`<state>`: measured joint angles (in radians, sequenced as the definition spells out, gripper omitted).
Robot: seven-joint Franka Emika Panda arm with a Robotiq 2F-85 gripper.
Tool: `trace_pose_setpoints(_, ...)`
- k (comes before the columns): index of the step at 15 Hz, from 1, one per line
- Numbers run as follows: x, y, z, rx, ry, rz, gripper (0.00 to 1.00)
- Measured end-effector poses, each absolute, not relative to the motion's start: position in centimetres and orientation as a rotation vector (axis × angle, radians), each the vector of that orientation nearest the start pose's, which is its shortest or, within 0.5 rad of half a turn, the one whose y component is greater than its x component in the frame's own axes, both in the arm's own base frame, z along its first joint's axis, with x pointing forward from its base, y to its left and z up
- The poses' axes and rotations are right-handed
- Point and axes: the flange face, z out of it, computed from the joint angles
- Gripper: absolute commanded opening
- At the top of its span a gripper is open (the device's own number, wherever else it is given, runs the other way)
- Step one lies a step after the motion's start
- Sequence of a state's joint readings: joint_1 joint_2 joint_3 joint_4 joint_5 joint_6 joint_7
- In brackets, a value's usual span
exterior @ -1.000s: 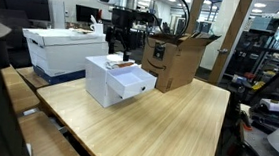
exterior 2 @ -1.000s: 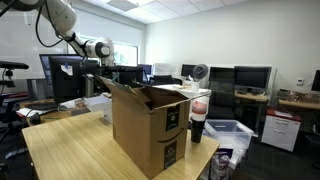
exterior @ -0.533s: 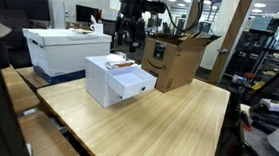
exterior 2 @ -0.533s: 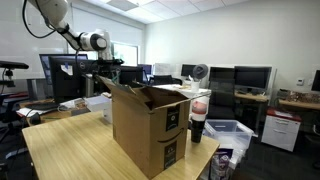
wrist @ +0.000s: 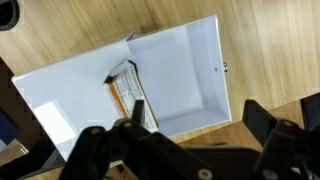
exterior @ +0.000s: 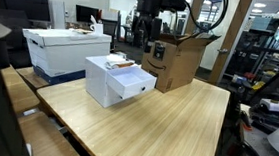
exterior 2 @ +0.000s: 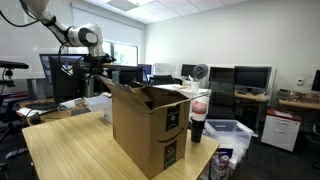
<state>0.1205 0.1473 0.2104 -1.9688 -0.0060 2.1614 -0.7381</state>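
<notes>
Hovering over the white drawer box [exterior: 104, 80], your 2 fingers [wrist: 265, 122] are released, spread wide and grasping nothing. In the wrist view they come in from the bottom edge, 1 on each side, with the box [wrist: 70, 95] below and clear air between them and it.

The drawer box sits on the wooden bench [exterior: 161, 125], near the far end in an exterior view. Its 1 drawer [exterior: 134, 85] is pulled out toward the bench middle. The wrist view looks straight down into the drawer [wrist: 180, 75], and the inside is plain white. A small knob [wrist: 224, 69] shows on the drawer front.

On the box top, just beside the drawer opening, lies a small brownish thing [wrist: 128, 95]. It also shows on the top in an exterior view [exterior: 123, 63]. You cannot tell what it is, as it is too small and partly tucked at the edge.

A cardboard box [exterior: 171, 60] with its flaps up stands just beside the drawer box on the same bench. In an exterior view this cardboard box [exterior 2: 150, 125] fills the foreground, and the arm [exterior 2: 75, 35] and fingers [exterior 2: 88, 70] are behind it.

A white storage box with a lid [exterior: 67, 44] sits off the bench edge, apart from the drawer box.
</notes>
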Motion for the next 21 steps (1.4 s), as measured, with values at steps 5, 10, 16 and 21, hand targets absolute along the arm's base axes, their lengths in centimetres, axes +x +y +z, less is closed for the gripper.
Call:
trace_pose_setpoints(5, 53.3, 18.1, 38.4, -2.689, -1.561, -0.011, 0.51)
trace_pose_setpoints(10, 51.3, 17.7, 37.0, -2.684, -1.541, 0.025, 0.23)
trace_pose_setpoints(16, 50.3, 18.2, 35.7, -2.681, -1.554, 0.022, 0.03)
trace_pose_setpoints(21, 49.3, 19.2, 34.7, -2.677, -1.556, 0.047, 0.06)
